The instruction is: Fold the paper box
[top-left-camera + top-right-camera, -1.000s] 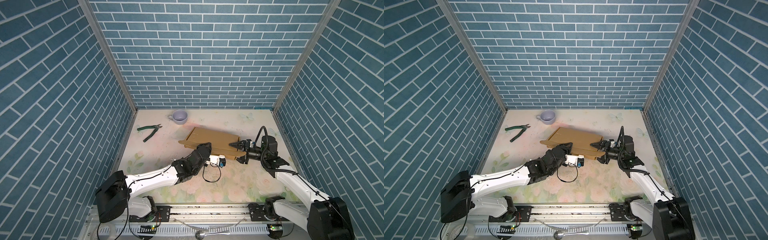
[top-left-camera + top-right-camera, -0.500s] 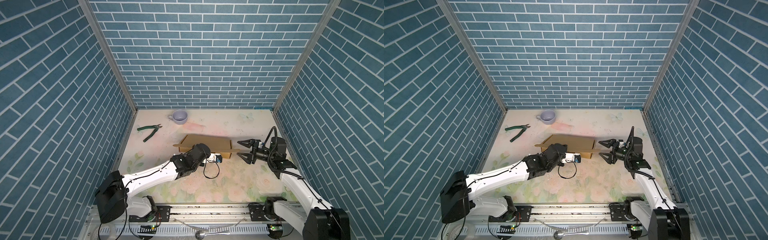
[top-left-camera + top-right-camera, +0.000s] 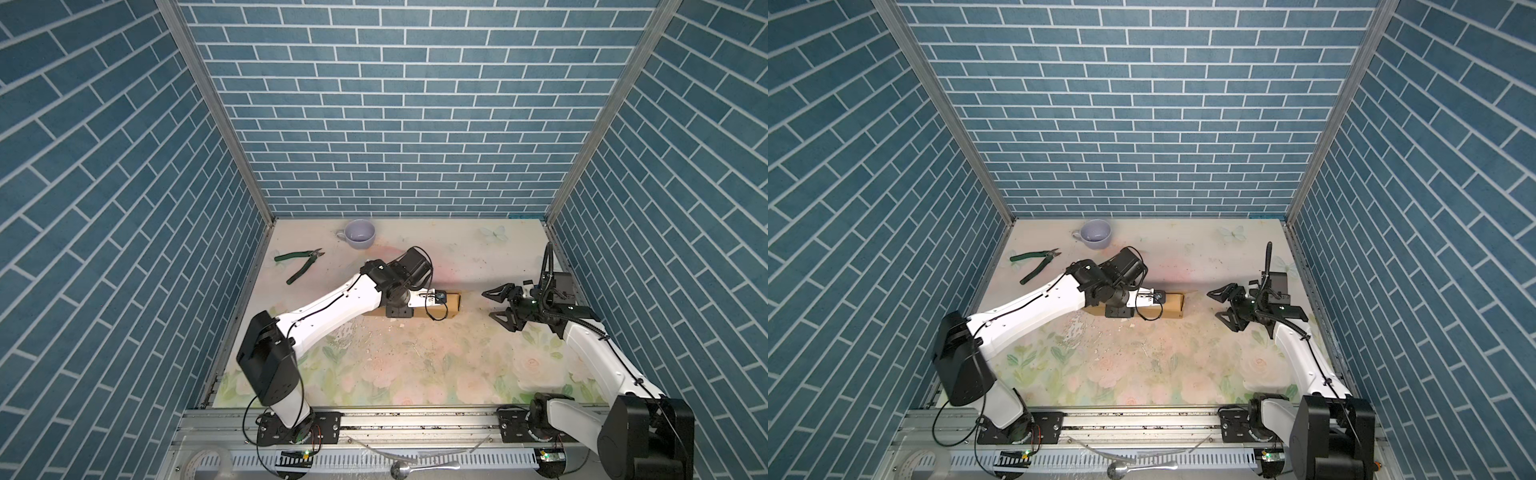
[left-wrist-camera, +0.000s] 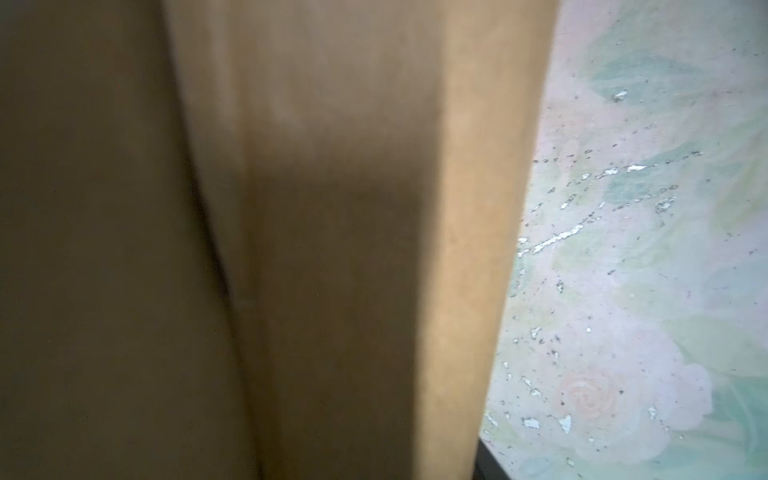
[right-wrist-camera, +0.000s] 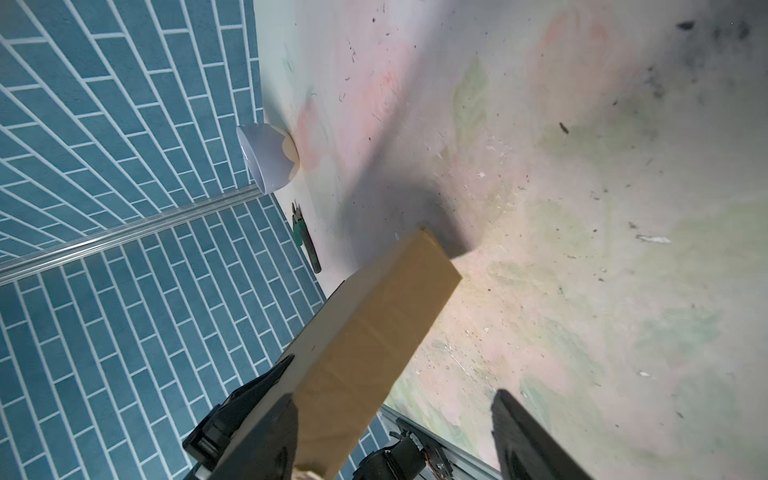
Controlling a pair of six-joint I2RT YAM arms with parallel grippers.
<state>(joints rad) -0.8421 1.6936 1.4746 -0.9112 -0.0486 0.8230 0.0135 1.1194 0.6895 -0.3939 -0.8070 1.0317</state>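
Note:
The paper box [image 3: 451,305] is brown cardboard, standing on its long edge mid-table, seen nearly edge-on in both top views [image 3: 1173,307]. My left gripper [image 3: 399,309] reaches down over it from above. Its near finger lies against the box's near face and the far finger is hidden. Cardboard [image 4: 332,249] fills most of the left wrist view. My right gripper [image 3: 490,306] hangs open to the right of the box, a gap apart, with nothing in it. In the right wrist view the box [image 5: 386,316] stands ahead of that open gripper [image 5: 395,395].
A lilac cup [image 3: 360,233] stands at the back near the wall. Green-handled pliers [image 3: 300,262] lie at the back left. Brick-patterned walls close three sides. A spoon [image 3: 403,470] lies on the front rail.
The box went from lying tilted and broad to standing on edge, carried by the left gripper. The right gripper left the box's right end and drew back to the right.

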